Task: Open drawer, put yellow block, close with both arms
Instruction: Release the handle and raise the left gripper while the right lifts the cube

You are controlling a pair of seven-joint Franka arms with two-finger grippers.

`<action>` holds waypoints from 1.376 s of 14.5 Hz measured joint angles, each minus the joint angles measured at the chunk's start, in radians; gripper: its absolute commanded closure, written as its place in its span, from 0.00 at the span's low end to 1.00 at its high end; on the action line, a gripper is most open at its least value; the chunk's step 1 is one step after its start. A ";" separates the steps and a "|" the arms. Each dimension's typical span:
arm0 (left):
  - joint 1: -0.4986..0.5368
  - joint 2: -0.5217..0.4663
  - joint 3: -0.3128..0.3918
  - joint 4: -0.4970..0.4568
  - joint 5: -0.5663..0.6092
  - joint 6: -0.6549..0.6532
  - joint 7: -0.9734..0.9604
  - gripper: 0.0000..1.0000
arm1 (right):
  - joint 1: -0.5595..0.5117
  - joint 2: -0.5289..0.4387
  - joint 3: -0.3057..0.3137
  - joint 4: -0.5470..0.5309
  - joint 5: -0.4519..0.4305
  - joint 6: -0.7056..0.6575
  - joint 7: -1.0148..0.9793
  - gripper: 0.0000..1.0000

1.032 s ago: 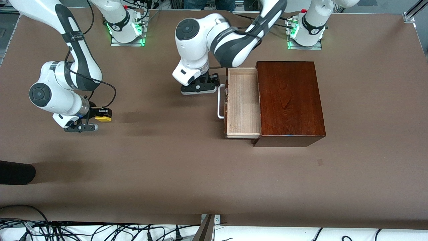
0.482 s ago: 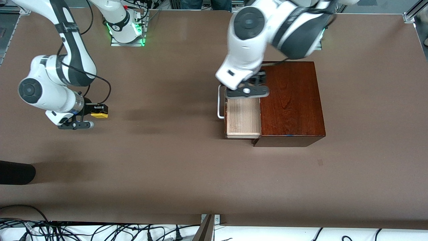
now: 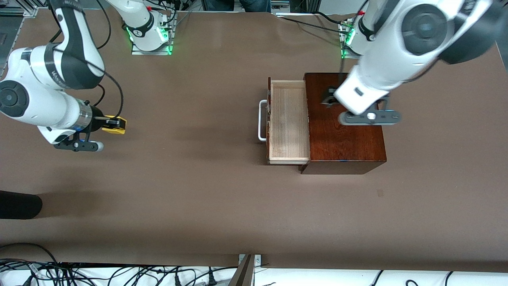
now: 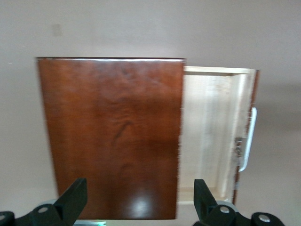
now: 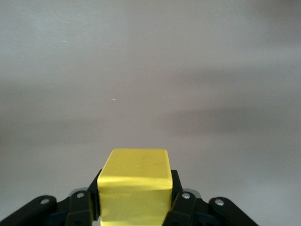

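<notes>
The drawer [image 3: 289,121] stands pulled out of the dark reddish-brown box [image 3: 349,139], showing its pale wood interior with nothing in it. Its white bar handle [image 3: 262,120] faces the right arm's end of the table. My left gripper [image 3: 330,97] hangs open over the box's top, and in the left wrist view [image 4: 139,193] the box top [image 4: 113,136] and the drawer [image 4: 211,136] lie below it. My right gripper [image 3: 114,124] is shut on the yellow block [image 3: 109,128], held above bare table near the right arm's end. The block [image 5: 135,181] fills the gap between the fingers [image 5: 182,202].
A dark rounded object [image 3: 20,204] pokes in at the table's edge at the right arm's end, nearer the front camera. Cables [image 3: 119,274] run along the front edge. The two arm bases [image 3: 150,33] [image 3: 357,39] stand along the back.
The left arm has swung from beside the drawer handle, across the open drawer, to over the box's top. The right arm has drifted toward its end of the table, still holding the block.
</notes>
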 measured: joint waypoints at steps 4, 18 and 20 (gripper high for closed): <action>0.109 -0.144 0.024 -0.131 -0.001 -0.008 0.144 0.00 | 0.008 0.000 0.118 0.081 0.000 -0.049 0.223 1.00; 0.138 -0.292 0.179 -0.296 0.028 0.002 0.287 0.00 | 0.204 0.098 0.273 0.281 0.036 -0.034 1.279 1.00; 0.139 -0.292 0.180 -0.296 0.031 0.011 0.287 0.00 | 0.249 0.147 0.273 0.329 0.036 0.010 1.470 1.00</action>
